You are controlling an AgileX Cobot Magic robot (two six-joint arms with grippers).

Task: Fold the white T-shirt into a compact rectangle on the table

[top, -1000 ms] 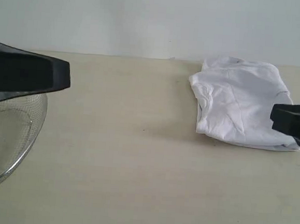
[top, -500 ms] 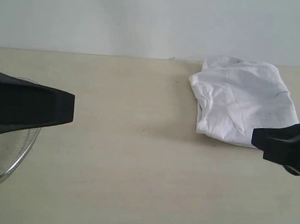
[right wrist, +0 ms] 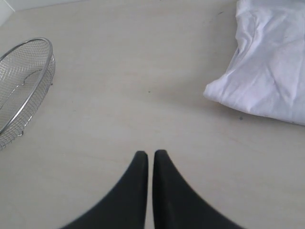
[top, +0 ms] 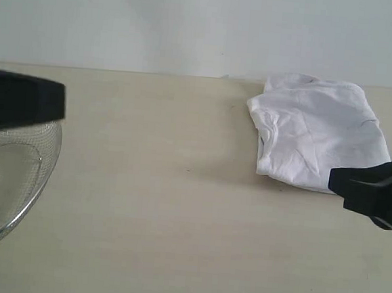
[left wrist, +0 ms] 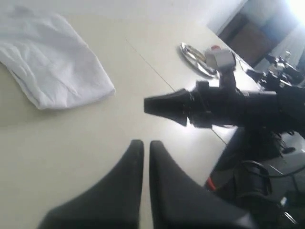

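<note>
Nearest the camera, the right gripper (right wrist: 150, 152) is hovering over the pale beige table (top: 163, 218), its fingers pressed together on nothing. The left gripper (left wrist: 142, 142) is hanging by the wire-mesh basket (top: 10, 173) at the left edge, likewise clenched and empty. Farther back on the right, the white T-shirt (top: 316, 135) is lying near the table's far edge, folded into a rumpled, roughly rectangular bundle, showing plain white cloth with a sleeve hem bunching at its left corner

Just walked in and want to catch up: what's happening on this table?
The white T-shirt lies folded in a rough rectangle at the far right of the table. Neither arm holds it: the left gripper and right gripper hover clear of it, fingers shut on nothing. A wire-mesh basket sits at the left.
</note>
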